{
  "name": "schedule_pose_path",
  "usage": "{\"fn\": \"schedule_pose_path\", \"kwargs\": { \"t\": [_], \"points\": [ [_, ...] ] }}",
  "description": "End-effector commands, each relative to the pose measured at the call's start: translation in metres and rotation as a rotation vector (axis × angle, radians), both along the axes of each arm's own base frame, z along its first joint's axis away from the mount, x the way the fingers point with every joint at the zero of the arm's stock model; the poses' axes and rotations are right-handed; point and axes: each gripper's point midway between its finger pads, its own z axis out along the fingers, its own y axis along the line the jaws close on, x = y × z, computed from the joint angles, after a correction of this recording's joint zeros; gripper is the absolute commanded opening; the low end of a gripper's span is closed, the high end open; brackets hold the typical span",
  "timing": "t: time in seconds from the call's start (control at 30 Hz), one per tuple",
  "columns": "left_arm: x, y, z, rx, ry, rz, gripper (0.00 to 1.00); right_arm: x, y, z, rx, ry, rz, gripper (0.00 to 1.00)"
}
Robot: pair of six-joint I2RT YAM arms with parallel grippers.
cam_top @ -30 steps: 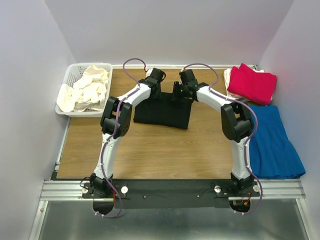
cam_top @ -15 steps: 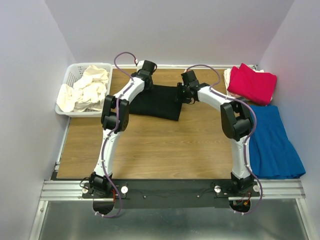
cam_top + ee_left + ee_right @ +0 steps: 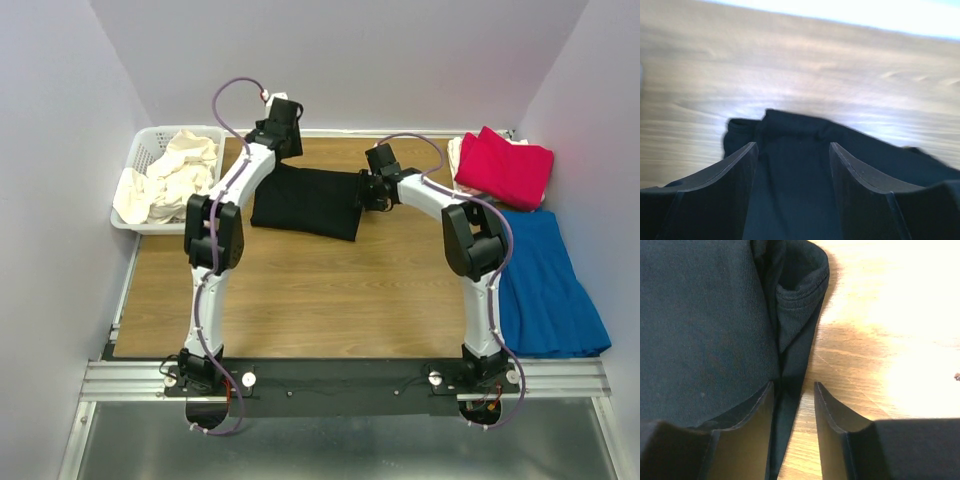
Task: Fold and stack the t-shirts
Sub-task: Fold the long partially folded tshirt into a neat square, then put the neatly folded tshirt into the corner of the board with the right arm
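Black cotton, the folded t-shirt [image 3: 305, 203] lay flat on the wooden table [image 3: 300, 300], toward its far edge. Its long axis ran left to right, slanting slightly nearer at the right end. The left gripper [image 3: 792, 146] hovered wide open and empty over its far-left corner. The right gripper [image 3: 793, 384] stood half open astride the right edge, pinching nothing visibly, opening to let go of the shirt after laying it down.

A robot lab cell (bare white walls [image 3: 350, 60]) with an aluminium mounting rail [image 3: 125, 380].
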Motion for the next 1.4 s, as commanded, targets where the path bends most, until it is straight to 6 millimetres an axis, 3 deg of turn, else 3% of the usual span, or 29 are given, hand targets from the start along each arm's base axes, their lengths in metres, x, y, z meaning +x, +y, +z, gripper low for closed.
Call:
{"fn": "schedule_pose_path", "kwargs": {
  "t": [0.0, 0.07, 0.13, 0.17, 0.23, 0.27, 0.33, 0.37, 0.63, 1.17, 1.37],
  "points": [
    [-0.011, 0.017, 0.078, -0.007, -0.131, 0.022, 0.68, -0.009, -0.010, 0.016, -0.020, -0.005, -0.004, 0.56],
    [-0.018, 0.027, 0.075, -0.003, -0.114, 0.050, 0.68, -0.009, -0.010, 0.023, -0.014, -0.018, -0.001, 0.69],
    [-0.026, 0.034, 0.082, -0.014, -0.111, 0.054, 0.68, -0.012, -0.007, 0.022, 0.013, -0.012, 0.019, 0.74],
    [-0.031, 0.036, 0.075, -0.013, -0.093, 0.055, 0.68, -0.013, -0.006, 0.022, 0.022, -0.010, 0.023, 0.80],
    [-0.038, 0.040, 0.090, -0.027, -0.118, 0.048, 0.68, -0.010, -0.008, 0.027, 0.063, -0.029, 0.014, 0.87],
    [-0.042, 0.041, 0.087, -0.027, -0.109, 0.041, 0.68, -0.017, -0.006, 0.021, 0.096, -0.005, 0.031, 0.92],
    [-0.048, 0.041, 0.098, -0.040, -0.128, 0.023, 0.68, -0.012, -0.006, 0.026, 0.161, -0.024, 0.019, 0.94],
    [-0.051, 0.041, 0.097, -0.039, -0.123, 0.018, 0.68, -0.020, -0.004, 0.020, 0.202, 0.003, 0.037, 0.95],
    [-0.069, 0.046, 0.110, -0.033, -0.126, -0.001, 0.68, -0.024, 0.025, 0.011, 0.410, 0.024, 0.125, 0.96],
    [-0.079, 0.070, 0.121, -0.026, -0.127, 0.015, 0.68, -0.037, 0.050, -0.048, 0.568, 0.164, 0.152, 0.95],
    [-0.082, 0.071, 0.127, -0.048, -0.137, 0.010, 0.68, -0.034, 0.060, -0.058, 0.616, 0.197, 0.192, 0.84]
  ]
}}
